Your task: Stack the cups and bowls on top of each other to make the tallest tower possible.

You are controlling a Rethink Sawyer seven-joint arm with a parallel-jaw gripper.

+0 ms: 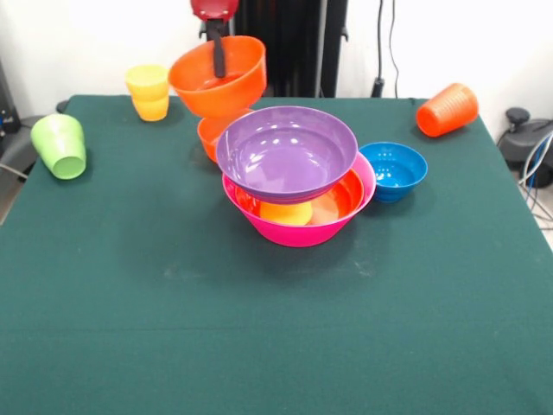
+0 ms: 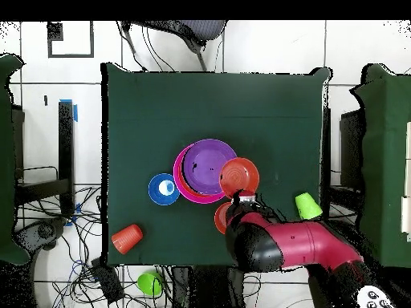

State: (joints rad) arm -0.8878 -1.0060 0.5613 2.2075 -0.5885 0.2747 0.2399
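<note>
Now the gripper (image 1: 219, 59) pinches the large orange bowl's (image 1: 218, 78) rim, carrying it aloft, seemingly toward the tower (image 1: 298, 186)

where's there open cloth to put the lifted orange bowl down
The whole near half of the green table, in front of the pink bowl, is bare. There is also a strip between the green cup and the pink bowl. It is crowded behind: the small orange bowl, the yellow cups, the blue bowl.
</note>
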